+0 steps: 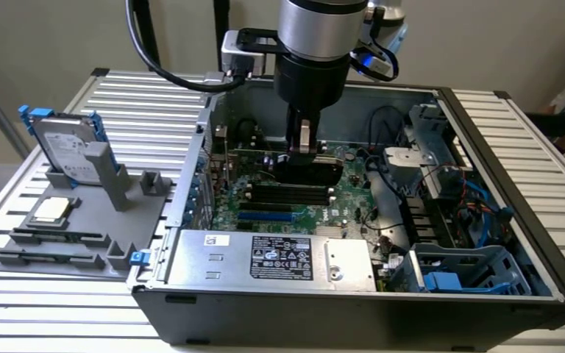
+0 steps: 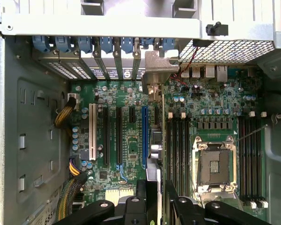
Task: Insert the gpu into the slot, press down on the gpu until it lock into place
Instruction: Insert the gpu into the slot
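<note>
The gpu (image 1: pixel 307 173), a thin black card, stands on edge over the green motherboard (image 1: pixel 263 213) inside the open computer case. My gripper (image 1: pixel 305 153) reaches straight down from above and is shut on the card's upper edge. From the wrist, the gpu (image 2: pixel 154 150) appears edge-on between my fingers (image 2: pixel 143 199), and its metal bracket (image 2: pixel 155 75) lies toward the case's rear openings. It lines up with a short black slot (image 2: pixel 155 115) between the blue slot (image 2: pixel 144 136) and the memory slots (image 2: pixel 178 154). Whether its edge sits in the slot is hidden.
A silver labelled power supply (image 1: pixel 273 257) fills the case's front. The empty CPU socket (image 2: pixel 215 164) lies beside the memory slots. Braided cables (image 2: pixel 68 115) run along the case wall. A hard drive with blue clips (image 1: pixel 67 143) stands on a grey fixture outside the case.
</note>
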You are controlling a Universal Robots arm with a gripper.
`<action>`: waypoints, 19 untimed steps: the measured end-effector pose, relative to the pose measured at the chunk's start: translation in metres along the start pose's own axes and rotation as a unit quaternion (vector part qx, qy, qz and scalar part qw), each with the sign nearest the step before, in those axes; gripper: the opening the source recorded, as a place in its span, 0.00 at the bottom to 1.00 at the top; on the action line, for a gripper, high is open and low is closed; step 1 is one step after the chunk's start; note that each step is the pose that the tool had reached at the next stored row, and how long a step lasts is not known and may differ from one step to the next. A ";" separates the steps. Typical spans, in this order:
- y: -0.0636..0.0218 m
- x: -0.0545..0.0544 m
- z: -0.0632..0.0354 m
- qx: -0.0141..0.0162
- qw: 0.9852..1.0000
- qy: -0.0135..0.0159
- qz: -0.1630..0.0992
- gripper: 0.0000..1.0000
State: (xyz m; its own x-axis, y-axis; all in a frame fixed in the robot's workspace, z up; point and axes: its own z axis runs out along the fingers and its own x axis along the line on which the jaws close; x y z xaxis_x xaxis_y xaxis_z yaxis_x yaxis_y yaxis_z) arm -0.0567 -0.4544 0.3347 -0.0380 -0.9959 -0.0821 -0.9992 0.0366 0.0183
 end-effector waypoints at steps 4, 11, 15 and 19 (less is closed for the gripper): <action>0.0000 0.000 0.0000 0.000 1.000 0.000 0.000 0.27; 0.0000 0.000 0.0000 0.000 1.000 0.000 0.000 0.27; 0.0000 0.000 0.0000 0.000 1.000 0.000 0.000 0.27; 0.0000 0.000 0.0000 0.000 1.000 0.000 0.000 0.27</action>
State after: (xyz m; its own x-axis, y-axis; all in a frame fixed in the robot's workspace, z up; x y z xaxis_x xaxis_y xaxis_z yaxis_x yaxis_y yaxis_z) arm -0.0567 -0.4545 0.3346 -0.0380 -0.9959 -0.0821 -0.9992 0.0366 0.0183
